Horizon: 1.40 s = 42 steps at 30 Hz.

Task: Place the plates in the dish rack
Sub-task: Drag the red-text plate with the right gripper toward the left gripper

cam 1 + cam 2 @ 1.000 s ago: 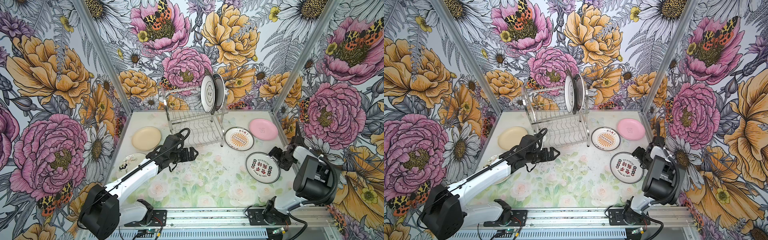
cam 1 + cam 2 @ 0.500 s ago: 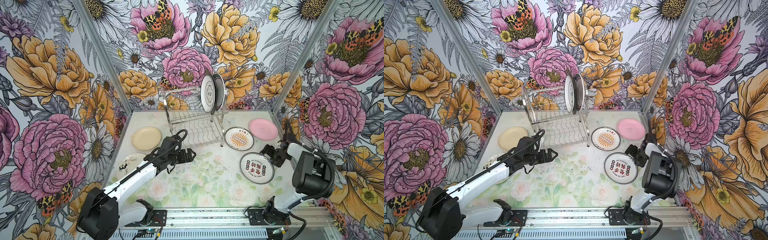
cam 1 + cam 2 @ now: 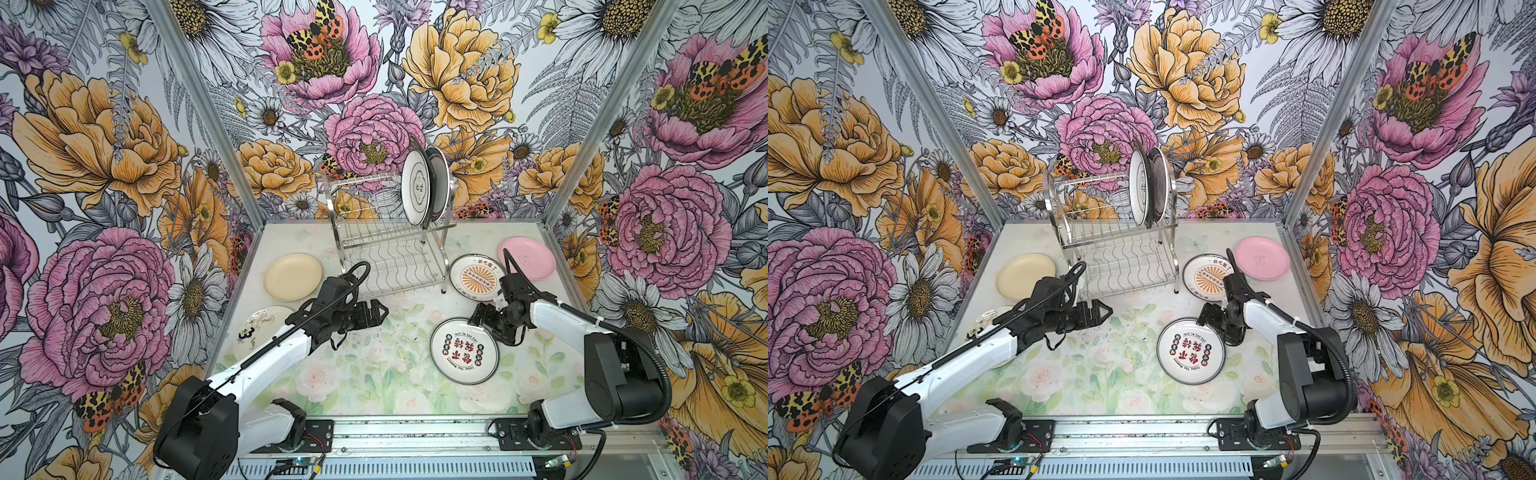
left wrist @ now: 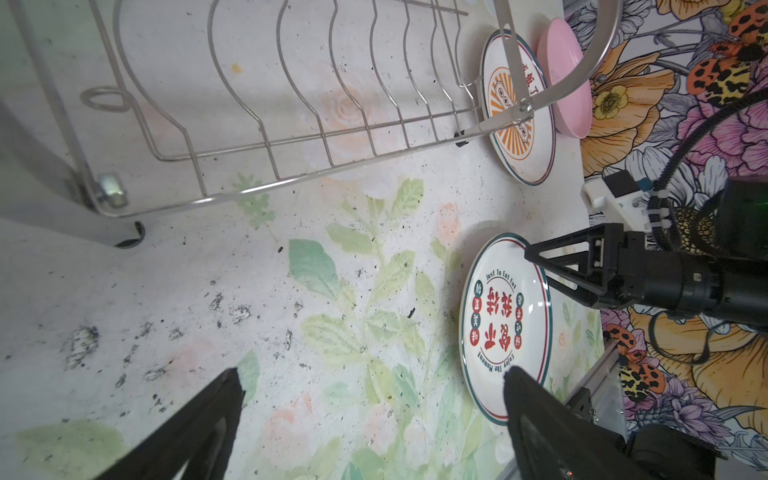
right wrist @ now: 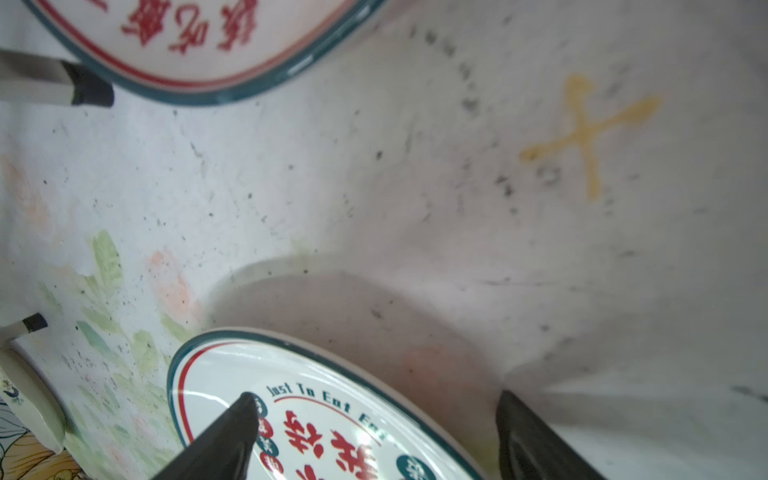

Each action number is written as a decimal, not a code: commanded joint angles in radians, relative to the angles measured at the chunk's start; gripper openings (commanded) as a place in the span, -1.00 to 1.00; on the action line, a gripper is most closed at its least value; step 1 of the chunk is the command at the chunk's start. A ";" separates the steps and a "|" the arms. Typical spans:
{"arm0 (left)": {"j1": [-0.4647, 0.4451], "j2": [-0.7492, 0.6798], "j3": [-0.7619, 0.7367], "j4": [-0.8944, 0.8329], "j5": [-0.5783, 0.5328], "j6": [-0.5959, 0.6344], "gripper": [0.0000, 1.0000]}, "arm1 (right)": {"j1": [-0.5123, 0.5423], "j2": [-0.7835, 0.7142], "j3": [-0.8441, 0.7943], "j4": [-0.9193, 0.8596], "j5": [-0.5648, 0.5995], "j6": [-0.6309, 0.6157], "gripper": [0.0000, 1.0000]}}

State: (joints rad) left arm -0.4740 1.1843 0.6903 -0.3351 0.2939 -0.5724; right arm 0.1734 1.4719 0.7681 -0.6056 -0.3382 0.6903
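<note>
Right claw [image 5: 376, 398] is wide open, straddling the rim of the teal-rimmed plate [image 3: 464, 351] lying flat on the worktop [image 3: 374, 374], one finger over it, one outside. Left claw [image 3: 380, 312] open too, dish rack [image 3: 390, 257] just beside it.

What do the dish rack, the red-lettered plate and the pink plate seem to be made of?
Dish rack: thin metal wire, probably polished steel, with bright mirror-like glints along the rods.
Red-lettered plate: glossy white, glazed ceramic or melamine. Sharp highlights run over the printed face in the right wrist view.
Pink plate: even colour with a duller sheen, possibly plastic, though the look leaves it open.
</note>
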 commanded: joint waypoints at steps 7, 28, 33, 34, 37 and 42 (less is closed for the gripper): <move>0.012 -0.030 -0.031 0.040 0.031 0.025 0.96 | 0.241 0.055 0.056 0.125 -0.011 0.215 0.80; 0.017 -0.079 -0.054 0.005 0.046 0.022 0.96 | 0.140 -0.246 -0.205 0.117 -0.134 0.047 0.39; 0.012 -0.061 -0.046 0.005 0.050 0.029 0.96 | 0.166 -0.254 -0.232 0.140 -0.162 0.026 0.28; 0.011 -0.058 -0.045 0.005 0.050 0.030 0.96 | 0.174 -0.247 -0.230 0.147 -0.167 0.023 0.25; 0.008 -0.047 -0.038 0.005 0.050 0.036 0.96 | 0.199 -0.210 -0.221 0.156 -0.178 0.000 0.20; 0.003 -0.042 -0.034 0.007 0.050 0.037 0.96 | 0.219 -0.167 -0.240 0.197 -0.205 -0.023 0.12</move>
State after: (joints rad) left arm -0.4671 1.1400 0.6300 -0.3290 0.3264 -0.5652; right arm 0.3817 1.2915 0.5381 -0.4610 -0.5098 0.6998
